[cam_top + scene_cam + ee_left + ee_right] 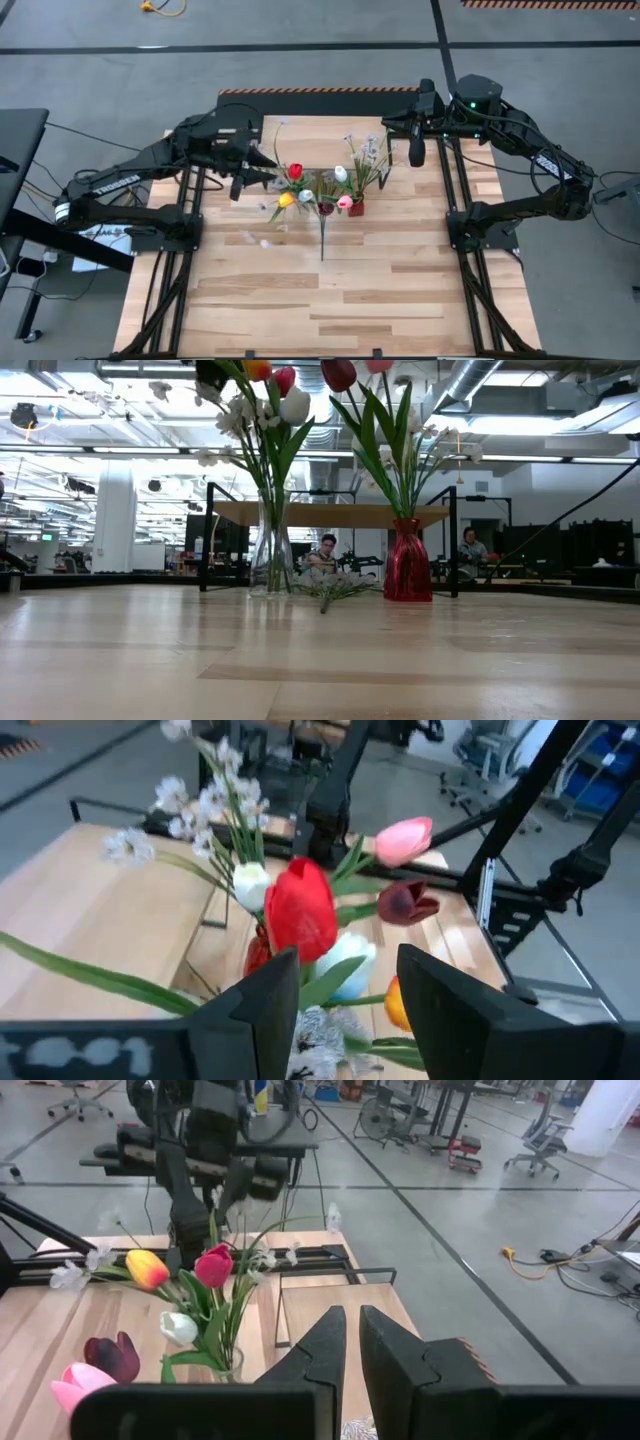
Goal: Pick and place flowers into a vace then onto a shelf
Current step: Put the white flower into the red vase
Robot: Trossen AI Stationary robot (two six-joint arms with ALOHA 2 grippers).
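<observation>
A clear glass vase (272,555) stands on the table and holds a red tulip (300,910), a yellow one (286,200), a white one (306,196) and white sprays. Beside it a red vase (407,565) holds dark red, pink and white tulips with sprays. A loose spray (322,235) lies flat on the table in front of the vases. Behind them stands the shelf (330,513) on black legs. My left gripper (345,1005) is open just left of the clear vase's blooms, a green leaf showing beyond its fingertips. My right gripper (415,155) hangs shut and empty at the far right.
Black frame uprights stand at the table's left (190,200) and right (455,200) sides. Bare tabletop (320,300) stretches from the loose spray to the near edge. Two people (325,550) (468,547) sit in the room beyond the table.
</observation>
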